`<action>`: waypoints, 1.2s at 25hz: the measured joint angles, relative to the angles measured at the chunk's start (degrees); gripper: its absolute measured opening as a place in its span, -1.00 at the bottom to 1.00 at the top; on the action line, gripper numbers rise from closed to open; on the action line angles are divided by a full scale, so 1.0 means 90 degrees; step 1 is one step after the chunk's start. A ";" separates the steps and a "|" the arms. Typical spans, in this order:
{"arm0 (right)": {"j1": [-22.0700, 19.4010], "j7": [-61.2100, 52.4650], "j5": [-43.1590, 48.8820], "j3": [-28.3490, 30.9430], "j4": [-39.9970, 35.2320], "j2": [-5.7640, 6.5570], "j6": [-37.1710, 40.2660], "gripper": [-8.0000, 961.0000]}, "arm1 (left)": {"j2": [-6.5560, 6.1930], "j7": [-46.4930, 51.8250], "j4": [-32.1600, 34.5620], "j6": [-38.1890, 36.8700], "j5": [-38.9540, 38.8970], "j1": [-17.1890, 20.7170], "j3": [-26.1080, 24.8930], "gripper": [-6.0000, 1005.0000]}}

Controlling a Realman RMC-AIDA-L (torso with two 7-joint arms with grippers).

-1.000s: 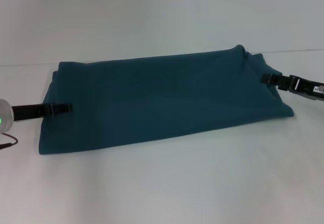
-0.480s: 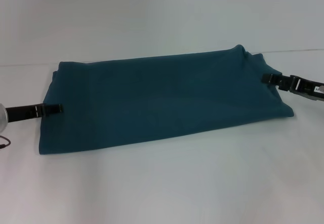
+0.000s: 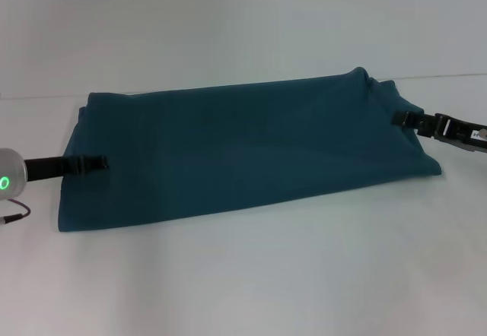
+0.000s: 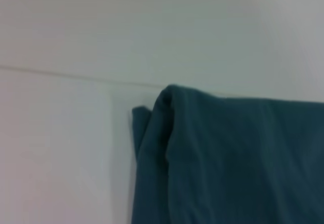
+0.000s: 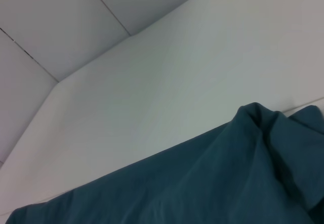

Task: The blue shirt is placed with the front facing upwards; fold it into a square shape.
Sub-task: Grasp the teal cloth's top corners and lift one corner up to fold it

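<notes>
Black slender left gripper (image 3: pixel 97 163), flat strap-like fingers with small notched tips. Behind it a rounded silver-grey wrist housing (image 3: pixel 9 179) bearing a glowing green ring light, thin dark cable (image 3: pixel 14 216) looping beneath. Black right gripper (image 3: pixel 401 118), blocky and jointed, white label patches with tiny unreadable markings on the body behind.

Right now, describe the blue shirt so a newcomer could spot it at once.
On the white table, the blue shirt lies as a long folded band across the middle. The left gripper and the right gripper sit at its two short ends. It is the only dark teal cloth there, showing no print.
</notes>
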State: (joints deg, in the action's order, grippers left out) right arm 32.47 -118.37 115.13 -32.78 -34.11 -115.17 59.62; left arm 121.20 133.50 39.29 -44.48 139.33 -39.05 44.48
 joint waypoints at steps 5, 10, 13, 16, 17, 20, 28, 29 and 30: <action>-0.0004 -0.0030 0.0006 -0.0001 0.0013 -0.0004 0.0011 0.68 | 0.0096 -0.0169 0.0181 -0.0025 -0.0033 0.0038 -0.0001 0.51; -0.0004 -0.0032 0.0010 -0.0025 0.0013 -0.0007 0.0011 0.68 | 0.0097 -0.0175 0.0165 -0.0037 -0.0038 0.0009 -0.0001 0.08; -0.0004 -0.0032 0.0011 -0.0036 0.0013 -0.0002 0.0010 0.68 | 0.0108 -0.0175 0.0182 -0.0039 -0.0054 0.0002 -0.0001 -0.17; -0.0013 -0.0032 0.0011 -0.0037 0.0013 0.0003 0.0009 0.68 | 0.0116 -0.0179 0.0183 -0.0039 -0.0081 -0.0014 -0.0001 -0.40; -0.0016 -0.0032 0.0011 -0.0038 0.0013 0.0005 0.0008 0.68 | 0.0119 -0.0188 0.0184 -0.0039 -0.0099 -0.0017 0.0000 -0.48; -0.0027 -0.0032 0.0011 -0.0039 0.0009 0.0012 0.0007 0.68 | 0.0127 -0.0284 0.0186 -0.0039 -0.0220 -0.0038 -0.0001 -0.71; -0.0038 -0.0061 0.0011 -0.0039 -0.0018 0.0021 0.0016 0.68 | 0.0197 -0.0391 0.0186 -0.0037 -0.0318 -0.0181 0.0058 -0.99; -0.0043 -0.0070 0.0011 -0.0039 -0.0021 0.0023 0.0016 0.68 | 0.0206 -0.0408 0.0186 -0.0034 -0.0318 -0.0197 0.0064 -0.99; -0.0048 -0.0081 0.0010 -0.0039 -0.0030 0.0024 0.0016 0.68 | 0.0210 -0.0412 0.0184 -0.0025 -0.0313 -0.0203 0.0067 -0.99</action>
State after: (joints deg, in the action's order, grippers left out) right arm 32.03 -119.09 115.22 -33.14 -34.38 -114.96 59.76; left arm 123.09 129.79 40.95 -44.70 136.51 -40.88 45.08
